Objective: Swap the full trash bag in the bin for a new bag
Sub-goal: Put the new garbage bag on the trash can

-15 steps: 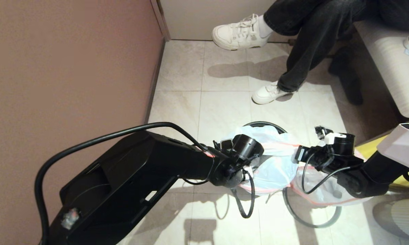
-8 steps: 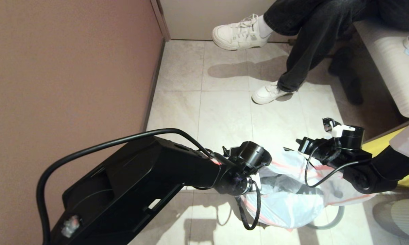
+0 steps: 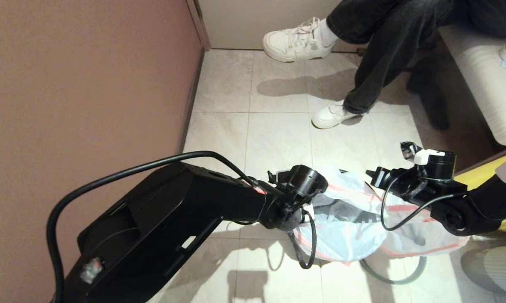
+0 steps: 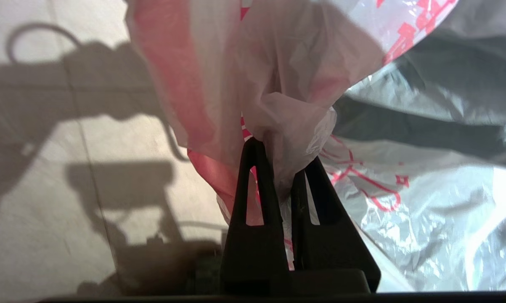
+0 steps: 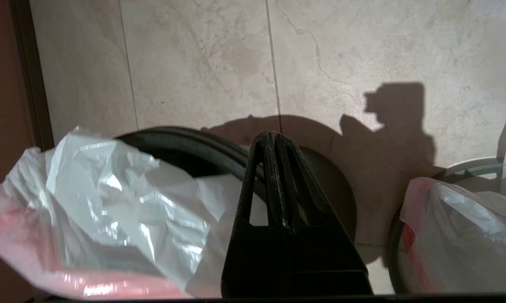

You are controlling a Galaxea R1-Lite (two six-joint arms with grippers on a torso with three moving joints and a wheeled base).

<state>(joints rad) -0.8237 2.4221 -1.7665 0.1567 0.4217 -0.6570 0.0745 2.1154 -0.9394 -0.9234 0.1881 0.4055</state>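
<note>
My left gripper [image 4: 284,151] is shut on a bunched fold of the new bag [image 4: 278,84], thin whitish film with a pink-red edge and red print. In the head view the new bag [image 3: 345,227] hangs between my two wrists. It drapes over the bin [image 5: 185,139], whose dark round rim shows beside the film [image 5: 109,198]. My right gripper [image 5: 271,134] is shut above the bin's rim, with no film showing between its fingers. The full trash bag [image 3: 421,246] lies on the floor to the right, under my right arm.
A thin grey hoop [image 3: 398,280] lies on the floor around the full trash bag. A seated person's white shoes [image 3: 332,114] are just beyond the bin. A brown wall [image 3: 88,84] runs along the left, and a sofa [image 3: 480,75] stands at the right.
Over the second, my right gripper rose and the new bag shifted right and toward me, covering more of the bin's rim. In the last half second, the left gripper carried the bag a little way back.
</note>
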